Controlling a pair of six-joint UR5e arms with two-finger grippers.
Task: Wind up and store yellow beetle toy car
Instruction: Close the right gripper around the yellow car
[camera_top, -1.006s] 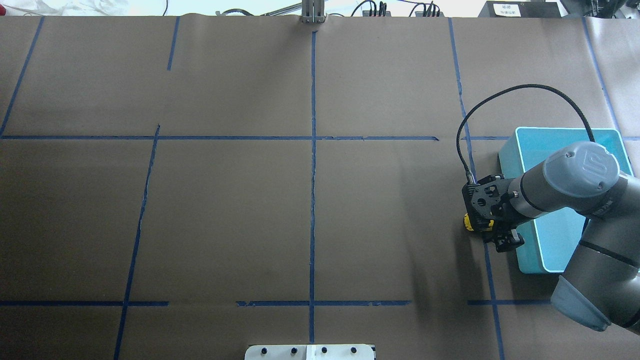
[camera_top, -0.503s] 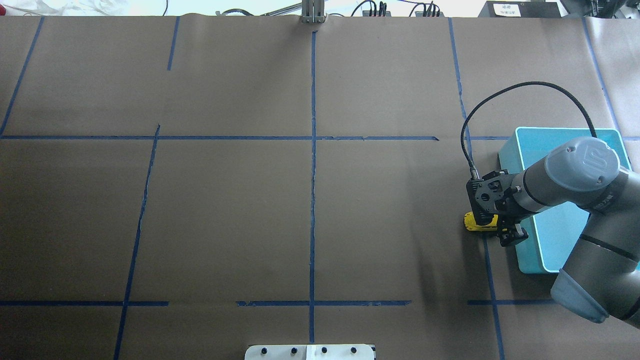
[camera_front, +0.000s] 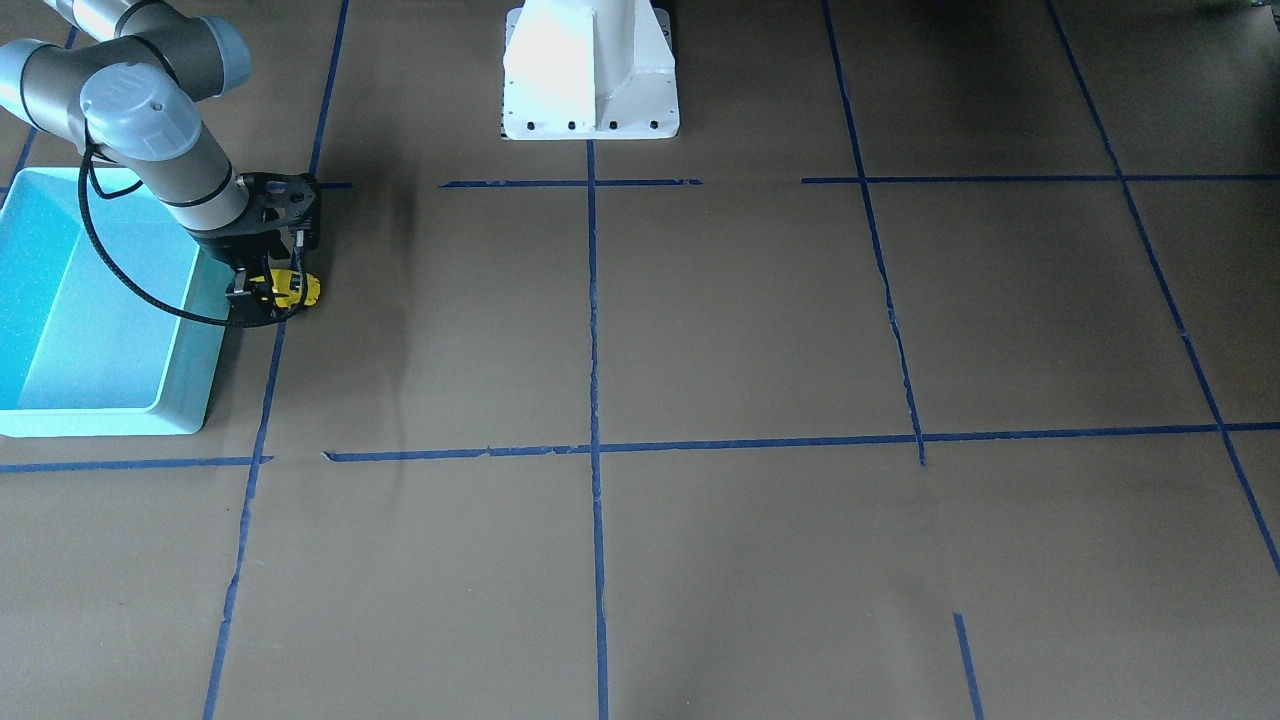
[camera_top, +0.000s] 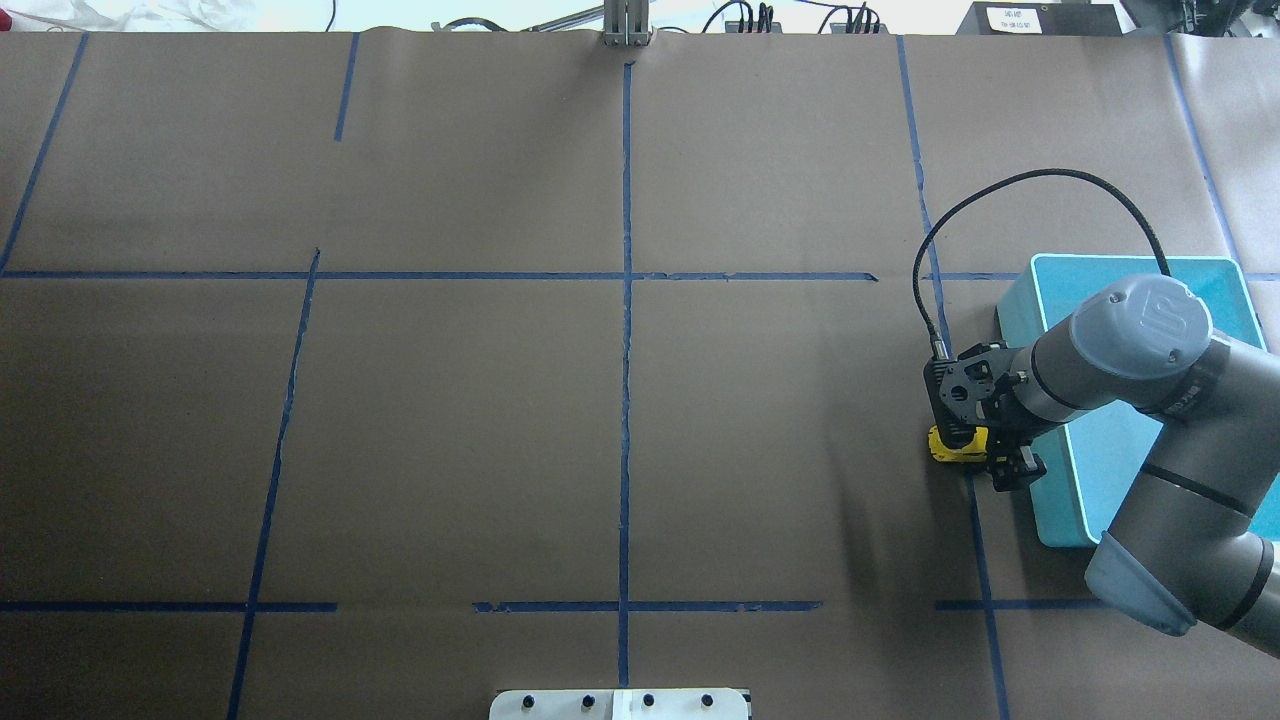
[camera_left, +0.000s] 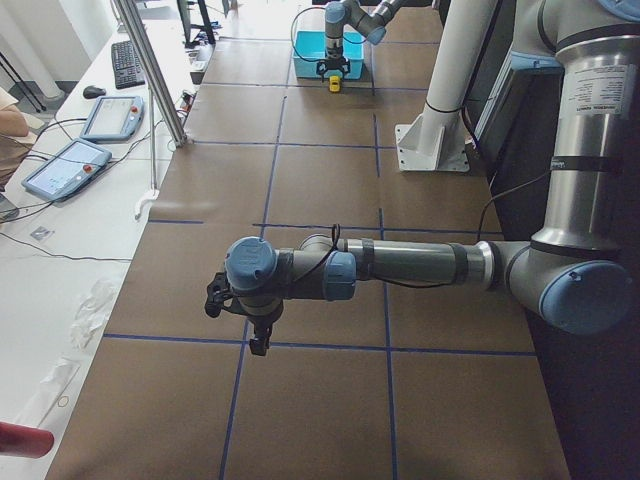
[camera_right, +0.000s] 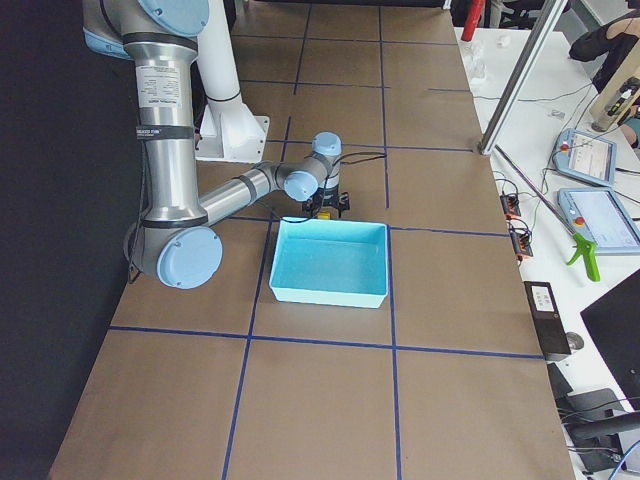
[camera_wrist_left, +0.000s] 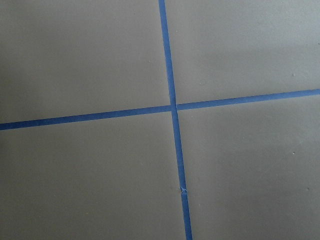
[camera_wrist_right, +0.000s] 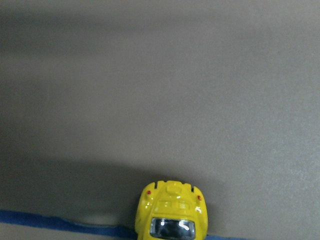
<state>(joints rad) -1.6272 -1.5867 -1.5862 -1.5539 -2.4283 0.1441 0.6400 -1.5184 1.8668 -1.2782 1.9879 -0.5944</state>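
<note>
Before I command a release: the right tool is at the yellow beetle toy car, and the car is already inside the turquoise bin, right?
Not quite. The right tool is at the yellow beetle toy car, but the car sits on the table just outside the turquoise bin, not inside it. The overhead exterior view shows this.

A robotics lab: paper-covered table (camera_top: 450, 430) gridded with blue tape (camera_top: 626, 300), teach pendants (camera_left: 110, 117) alongside.

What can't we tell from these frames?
Most of the car: right wrist view, bottom edge cuts it.
Turquoise bin: overhead, right arm covers part.
</note>
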